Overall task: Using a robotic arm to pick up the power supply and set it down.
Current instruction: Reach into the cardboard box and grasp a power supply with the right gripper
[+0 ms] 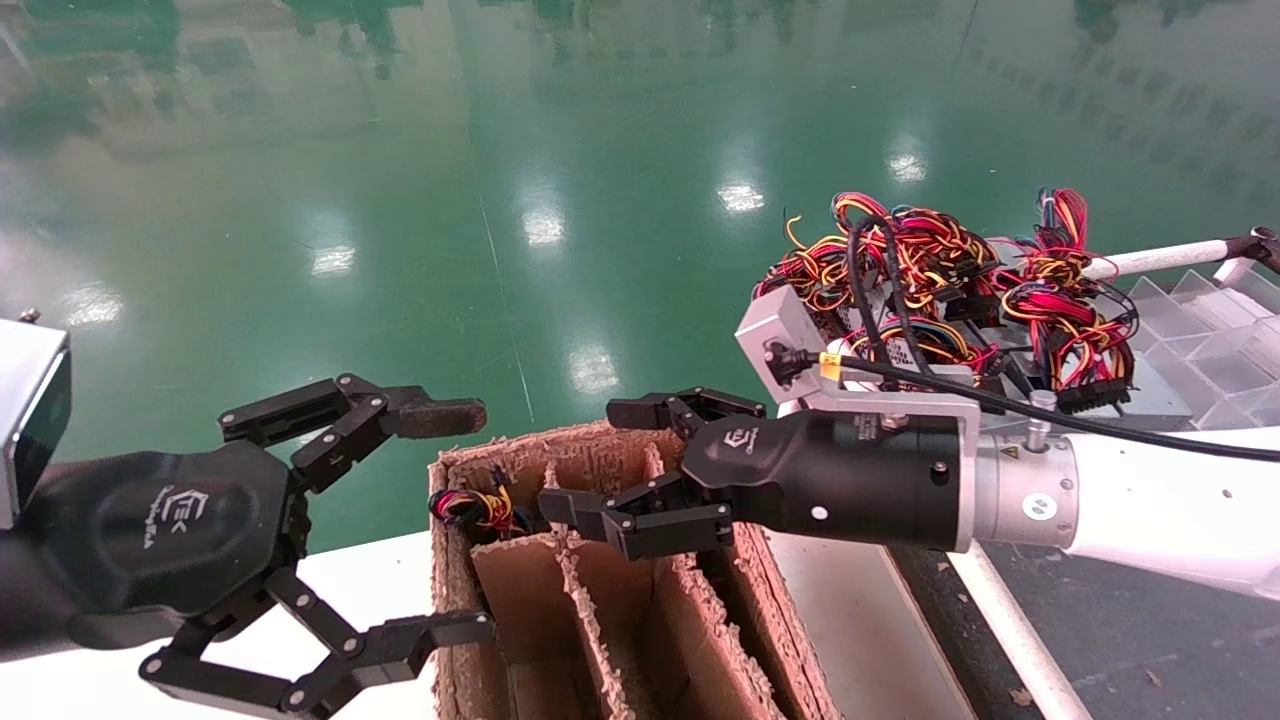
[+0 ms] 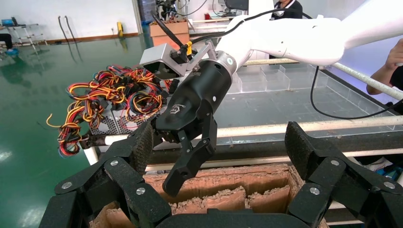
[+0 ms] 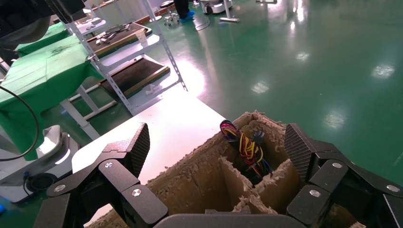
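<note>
Right gripper (image 1: 640, 470) spread wide over cardboard box (image 1: 600, 600), left gripper (image 1: 440, 520) spread beside it, power supply (image 1: 950, 300) behind on the table

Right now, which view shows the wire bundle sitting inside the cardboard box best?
The right wrist view: the wire bundle lies in a far corner compartment of the cardboard box, seen from above between the open right gripper fingers. The head view shows it small at the box's far-left corner. The left wrist view hides it.

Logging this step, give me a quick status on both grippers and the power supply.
Right gripper open, empty, over the cardboard box. Left gripper open beside the box. Power supply untouched behind the right arm. Wire bundle in box's far compartment.
</note>
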